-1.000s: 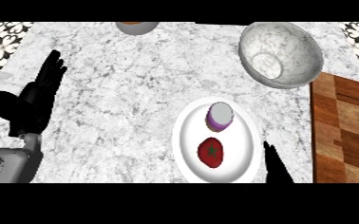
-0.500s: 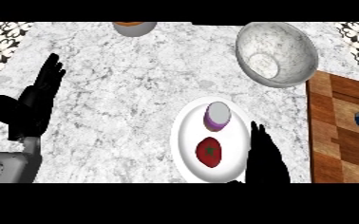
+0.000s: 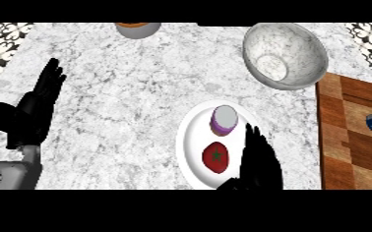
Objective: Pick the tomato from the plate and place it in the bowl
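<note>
Head view: the right hand (image 3: 258,164), fingers straight and holding nothing, lies over the plate (image 3: 190,142) beside the tomato (image 3: 215,157). The left hand (image 3: 35,109) rests open at the worktop's (image 3: 145,88) left edge.

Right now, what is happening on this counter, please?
The robot's right hand, fingers straight, is over the right side of the white plate, just beside the tomato but not yet holding it. A purple object with a flat grey top also lies on the plate. The marble bowl stands empty at the upper right. The left hand rests open at the left edge.
</note>
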`<action>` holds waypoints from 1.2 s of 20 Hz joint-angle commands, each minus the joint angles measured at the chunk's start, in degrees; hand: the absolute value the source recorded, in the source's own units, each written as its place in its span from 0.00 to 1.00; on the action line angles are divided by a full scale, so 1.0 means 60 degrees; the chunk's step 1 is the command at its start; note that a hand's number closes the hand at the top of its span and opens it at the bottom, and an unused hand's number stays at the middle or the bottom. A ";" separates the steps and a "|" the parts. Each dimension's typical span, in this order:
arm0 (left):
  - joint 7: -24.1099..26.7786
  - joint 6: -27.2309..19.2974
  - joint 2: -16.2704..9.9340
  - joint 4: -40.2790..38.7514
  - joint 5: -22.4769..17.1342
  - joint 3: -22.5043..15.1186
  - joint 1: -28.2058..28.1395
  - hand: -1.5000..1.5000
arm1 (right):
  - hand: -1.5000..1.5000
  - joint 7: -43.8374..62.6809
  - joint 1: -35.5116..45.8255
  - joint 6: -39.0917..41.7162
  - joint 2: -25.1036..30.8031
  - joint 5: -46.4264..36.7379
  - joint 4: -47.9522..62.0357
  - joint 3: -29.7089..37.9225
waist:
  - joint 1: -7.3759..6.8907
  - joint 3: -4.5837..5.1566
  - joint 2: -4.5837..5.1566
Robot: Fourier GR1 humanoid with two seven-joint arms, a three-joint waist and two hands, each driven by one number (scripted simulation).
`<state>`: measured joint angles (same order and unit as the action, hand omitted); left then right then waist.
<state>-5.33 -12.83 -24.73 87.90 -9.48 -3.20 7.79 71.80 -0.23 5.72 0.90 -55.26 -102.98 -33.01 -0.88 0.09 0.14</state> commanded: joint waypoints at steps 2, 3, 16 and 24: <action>-0.0075 -0.0021 -0.0019 0.0264 0.0146 0.0034 -0.0180 0.50 | 0.00 0.2239 0.0351 -0.0792 -0.0143 0.0201 0.0869 -0.0412 | 0.0007 -0.0010 -0.0024; 0.0078 0.0267 -0.0024 -0.0081 -0.0053 0.0149 -0.0130 0.50 | 0.00 0.2240 0.0331 -0.0983 -0.0143 0.0192 0.0901 -0.0614 | 0.0057 -0.0006 -0.0015; -0.0447 0.0526 -0.0179 0.0264 -0.0155 0.0519 0.0031 0.50 | 1.00 0.2078 0.1015 -0.1273 -0.0142 0.1463 0.1824 -0.0270 | 0.0038 -0.0014 -0.0032; -0.0085 0.0520 0.0156 0.0056 0.0135 0.0679 -0.0097 0.50 | 1.00 0.0851 0.1760 -0.2086 -0.0134 0.1403 0.3090 -0.0120 | 0.0078 -0.0014 -0.0022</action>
<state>-6.00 -10.81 -23.41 88.01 -8.02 -0.74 7.52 68.72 8.92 -2.64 2.02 -48.04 -87.47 -32.55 -0.14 0.64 -0.58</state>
